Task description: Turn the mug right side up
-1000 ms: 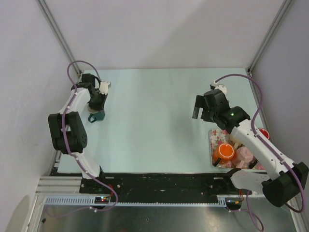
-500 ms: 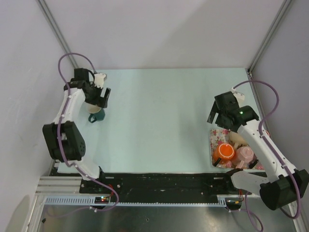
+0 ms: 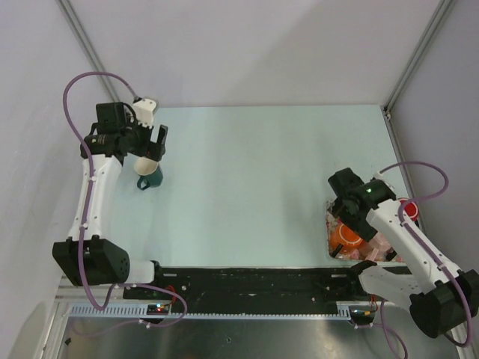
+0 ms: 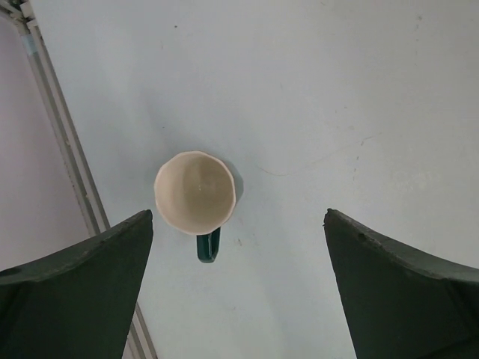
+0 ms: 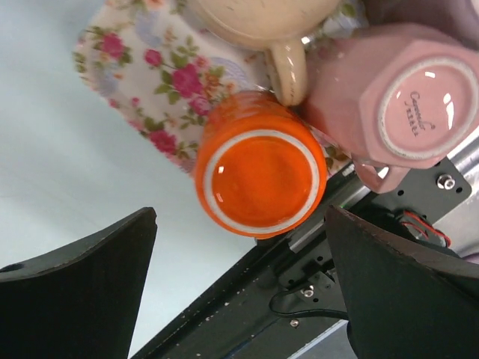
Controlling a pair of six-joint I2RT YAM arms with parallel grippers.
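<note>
A dark green mug (image 3: pixel 148 174) with a cream inside stands upright on the pale table at the far left, its mouth up (image 4: pixel 195 192) and its handle (image 4: pixel 209 245) pointing toward the near edge. My left gripper (image 3: pixel 150 143) (image 4: pixel 238 217) hovers well above it, open, with nothing between the fingers (image 4: pixel 82 284). My right gripper (image 3: pixel 346 217) (image 5: pixel 239 213) is open too, hanging over an orange mug (image 5: pixel 260 170) in the tray at the right.
A floral tray (image 5: pixel 142 67) (image 3: pixel 330 215) at the near right holds the orange mug (image 3: pixel 346 238), a pink mug (image 5: pixel 419 97) with its base up and a cream mug (image 5: pixel 262 19). A metal frame rail (image 4: pixel 63 142) runs just left of the green mug.
My left gripper has opened, let go of the green mug and lifted away from it. My right arm has swung back toward the near right, over the tray.
</note>
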